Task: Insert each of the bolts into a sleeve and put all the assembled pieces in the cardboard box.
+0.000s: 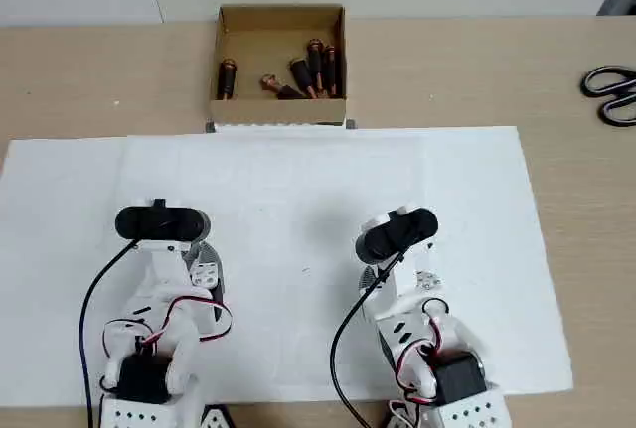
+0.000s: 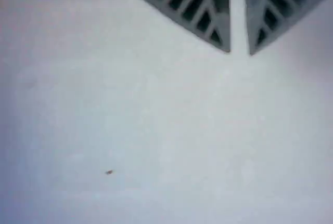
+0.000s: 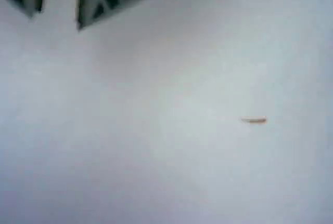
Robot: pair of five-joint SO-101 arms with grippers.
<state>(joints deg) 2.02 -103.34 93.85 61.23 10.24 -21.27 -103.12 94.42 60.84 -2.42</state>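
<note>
The cardboard box (image 1: pixel 281 17) stands at the back of the table, just beyond the white paper sheet (image 1: pixel 298 180). Inside it lie several dark sleeves with copper-coloured bolts (image 1: pixel 303 72) in them; one (image 1: pixel 228 77) rests apart by the box's left wall. Both arms are folded low at the front edge, the left arm (image 1: pixel 159 224) and the right arm (image 1: pixel 397 234). My left gripper (image 2: pixel 238 51) hangs over bare paper, its jaws nearly together with a thin gap and nothing between. My right gripper (image 3: pixel 57 20) also hangs over bare paper, its jaws apart and empty.
Black-handled scissors (image 1: pixel 611 93) lie on the wooden table at the far right. A small brown sliver (image 3: pixel 254 120) and a dark speck (image 2: pixel 109 172) lie on the paper. The sheet covers the middle of the table between the arms and the box.
</note>
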